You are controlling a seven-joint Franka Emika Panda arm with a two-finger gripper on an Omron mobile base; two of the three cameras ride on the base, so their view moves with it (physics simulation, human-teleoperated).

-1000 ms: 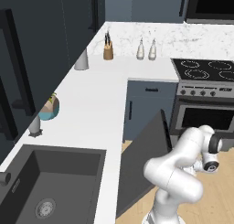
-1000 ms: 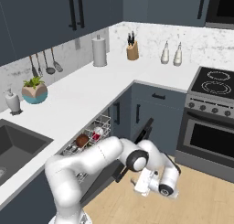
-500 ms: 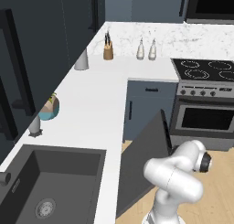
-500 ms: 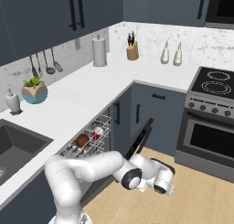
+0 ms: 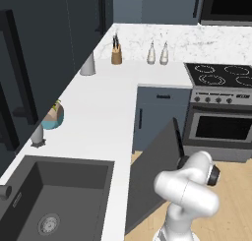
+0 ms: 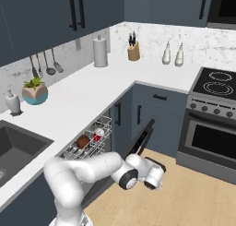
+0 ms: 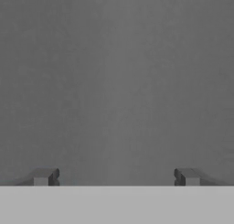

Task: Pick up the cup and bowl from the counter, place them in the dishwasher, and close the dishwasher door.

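My gripper [image 7: 114,177] has its 2 fingertips [image 7: 43,176] spread wide, holding nothing, pressed close to a flat grey surface (too near to identify). My arm hides part of the dishwasher door [image 6: 138,149], which stands half-raised, handle edge uppermost. The cup [image 6: 97,137] and bowl [image 6: 83,141] sit in the dishwasher [image 6: 87,145] rack.

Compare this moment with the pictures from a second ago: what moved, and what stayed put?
The arm swung lower and in behind the dishwasher door, bringing the open, empty gripper up against its outer face. The door has not moved from where it stood. Nothing was grasped or released. The cup and bowl stayed in the rack, and the counter items did not move.
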